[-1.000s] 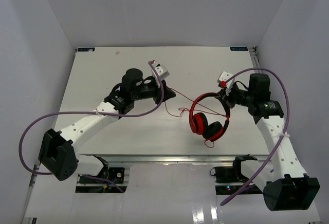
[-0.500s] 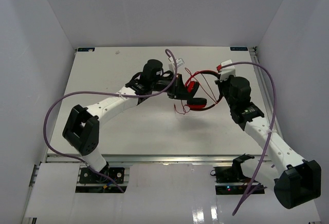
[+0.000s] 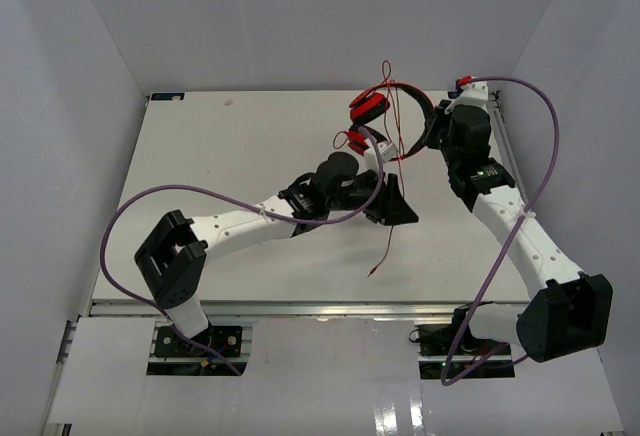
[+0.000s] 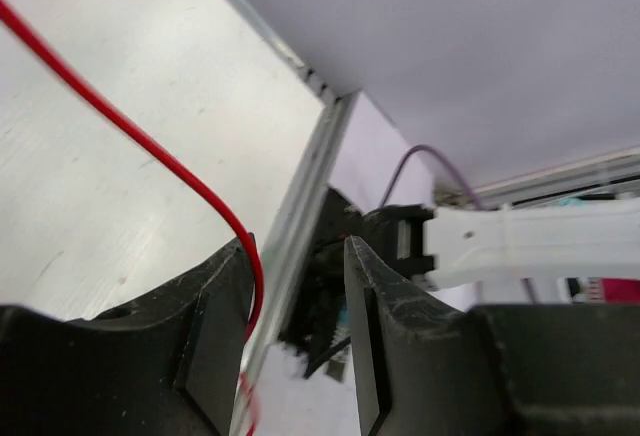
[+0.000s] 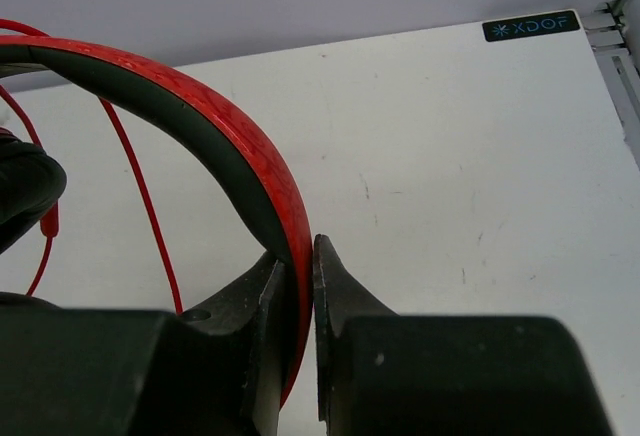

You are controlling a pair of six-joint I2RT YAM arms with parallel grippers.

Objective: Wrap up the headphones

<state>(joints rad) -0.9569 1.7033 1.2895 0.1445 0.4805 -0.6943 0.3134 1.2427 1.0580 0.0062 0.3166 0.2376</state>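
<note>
The red headphones (image 3: 412, 95) hang in the air over the table's far right, ear cups (image 3: 366, 107) to the left. My right gripper (image 3: 437, 128) is shut on the headband (image 5: 205, 111); in the right wrist view its jaws (image 5: 298, 254) pinch the red band with the black inner side. The thin red cable (image 3: 387, 241) hangs from the headphones down to the table, its end near the front middle. My left gripper (image 3: 405, 212) is open; in the left wrist view the cable (image 4: 130, 131) runs beside its left finger (image 4: 225, 296), jaws (image 4: 297, 246) apart.
The white table (image 3: 200, 156) has a metal rail along its edge (image 4: 300, 191). Thick purple robot cables (image 3: 190, 194) loop over both arms. White walls close in on the left, back and right. An XDOF label (image 5: 530, 26) marks the far corner.
My right gripper has lifted the headphones from the table's middle up to the far right. My left arm swung right and forward, away from the headphones. The cable now dangles to the table.
</note>
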